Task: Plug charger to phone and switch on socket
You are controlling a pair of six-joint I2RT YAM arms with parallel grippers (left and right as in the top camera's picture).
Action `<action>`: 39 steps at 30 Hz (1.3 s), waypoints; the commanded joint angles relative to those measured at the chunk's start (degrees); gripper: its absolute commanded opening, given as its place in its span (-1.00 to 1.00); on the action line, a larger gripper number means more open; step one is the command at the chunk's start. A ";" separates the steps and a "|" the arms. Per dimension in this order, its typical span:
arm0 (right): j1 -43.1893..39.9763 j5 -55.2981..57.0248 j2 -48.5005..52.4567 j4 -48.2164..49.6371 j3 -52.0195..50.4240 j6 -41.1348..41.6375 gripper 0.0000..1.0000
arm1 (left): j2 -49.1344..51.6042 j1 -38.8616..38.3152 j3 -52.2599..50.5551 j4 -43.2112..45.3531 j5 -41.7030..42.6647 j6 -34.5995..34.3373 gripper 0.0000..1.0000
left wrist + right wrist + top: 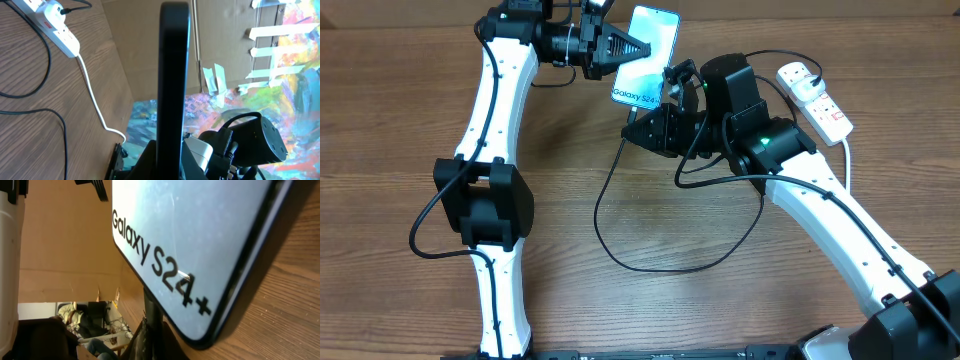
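Holding the slim, dark-edged smartphone with a light blue screen [655,45] up off the brown wooden table [380,120] at upper centre, the left pincer [642,48] is clamped shut on it. Just below, the right pincer [628,131] is closed, apparently on the tip of the thin black charger cable [660,268], near the phone's lower edge. The white oblong power strip [817,97] lies at upper right. A skewed tip would likely miss the port and push the phone askew in its grip.
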 commanded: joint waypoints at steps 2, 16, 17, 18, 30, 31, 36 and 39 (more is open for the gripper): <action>-0.11 0.72 0.20 0.74 1.25 0.20 -0.93 | -3.04 -0.22 1.62 0.07 3.19 -0.17 -0.92; -0.02 -2.29 0.20 1.97 1.25 0.22 -0.93 | -3.04 -0.22 1.62 0.13 3.17 1.14 -0.92; -0.02 -2.27 0.20 1.99 1.25 0.22 -0.93 | -3.04 -0.22 1.62 0.07 3.17 1.11 -0.92; -0.04 -2.25 0.20 1.88 1.25 0.22 -0.93 | -3.04 -0.24 1.62 0.07 3.17 1.11 -0.92; -0.24 0.94 0.24 -0.09 1.25 0.20 -0.93 | -3.04 -0.24 1.62 -0.15 3.19 0.70 -0.92; -0.24 0.94 0.24 -0.09 1.25 0.20 -0.93 | -3.04 -0.24 1.62 -0.17 3.17 0.70 -0.92; -0.13 0.81 0.24 0.13 1.25 0.20 -0.93 | -3.04 -0.24 1.62 -0.15 3.17 0.70 -0.92; 0.00 0.70 0.24 0.33 1.25 0.22 -0.93 | -3.04 -0.26 1.62 -0.13 3.19 0.72 -0.92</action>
